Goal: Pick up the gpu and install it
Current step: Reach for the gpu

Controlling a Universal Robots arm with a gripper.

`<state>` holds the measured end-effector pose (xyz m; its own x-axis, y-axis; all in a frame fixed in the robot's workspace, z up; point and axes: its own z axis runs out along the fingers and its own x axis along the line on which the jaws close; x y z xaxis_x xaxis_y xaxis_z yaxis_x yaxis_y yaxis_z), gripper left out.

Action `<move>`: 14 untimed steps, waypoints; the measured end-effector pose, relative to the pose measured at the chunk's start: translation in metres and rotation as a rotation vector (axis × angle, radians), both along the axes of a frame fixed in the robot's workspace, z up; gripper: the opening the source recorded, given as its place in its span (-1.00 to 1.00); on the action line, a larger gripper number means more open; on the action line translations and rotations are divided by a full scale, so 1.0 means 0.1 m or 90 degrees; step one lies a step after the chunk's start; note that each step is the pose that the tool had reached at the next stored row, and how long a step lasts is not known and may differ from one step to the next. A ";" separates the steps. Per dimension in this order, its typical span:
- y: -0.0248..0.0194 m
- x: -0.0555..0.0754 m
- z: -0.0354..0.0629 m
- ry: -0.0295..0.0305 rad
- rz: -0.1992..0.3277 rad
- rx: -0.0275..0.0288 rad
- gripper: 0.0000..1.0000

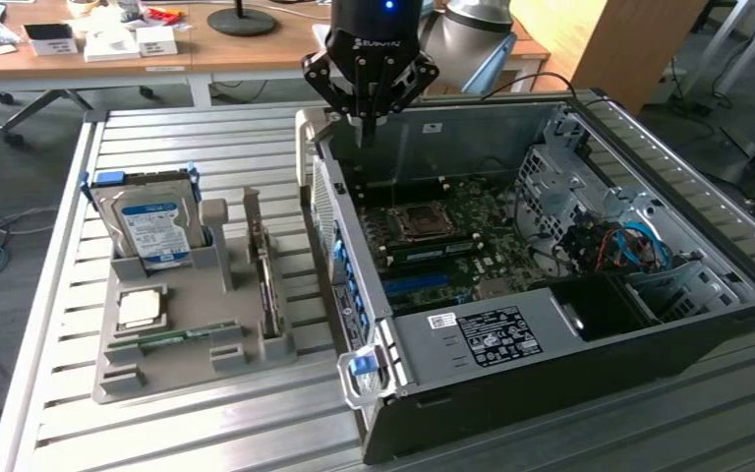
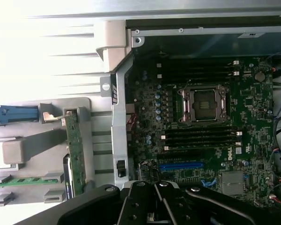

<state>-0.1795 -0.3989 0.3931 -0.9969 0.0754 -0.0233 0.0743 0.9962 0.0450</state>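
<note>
From the exterior view: find the pincer [image 1: 367,120] shut tight and holding nothing, hanging above the wall of the open computer case [image 1: 588,379] on the worktop [image 1: 154,433]. See the gpu [image 1: 262,264] standing on its edge in the grey holder [image 1: 174,379], to the exterior view's left of the case and apart from the pincer. Probably best to open wide before coming down, and to grip only the upper edge.

From the wrist view: see the gpu [image 2: 76,150] edge-on beside the case wall, and the pincer [image 2: 155,201] closed. Better to line up along the gpu, not across it.

One each: computer case [image 1: 640,354], tray [image 1: 181,369], hard drive [image 1: 152,228], gpu [image 1: 267,280], memory stick [image 1: 174,337], processor chip [image 1: 142,308].
</note>
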 end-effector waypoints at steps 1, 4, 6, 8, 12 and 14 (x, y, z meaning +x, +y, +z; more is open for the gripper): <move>0.000 -0.01 0.000 0.0000 0.000 0.0000 -0.79; 0.000 -0.03 -0.001 0.0000 0.000 0.0000 -0.79; 0.000 -0.05 0.000 0.0000 0.000 0.0000 -0.79; 0.000 -0.07 -0.001 0.0000 0.000 0.0000 -0.79; 0.000 -0.13 0.000 0.0000 0.000 0.0000 -0.79; 0.001 -0.13 -0.001 -0.0001 0.000 0.0000 -0.79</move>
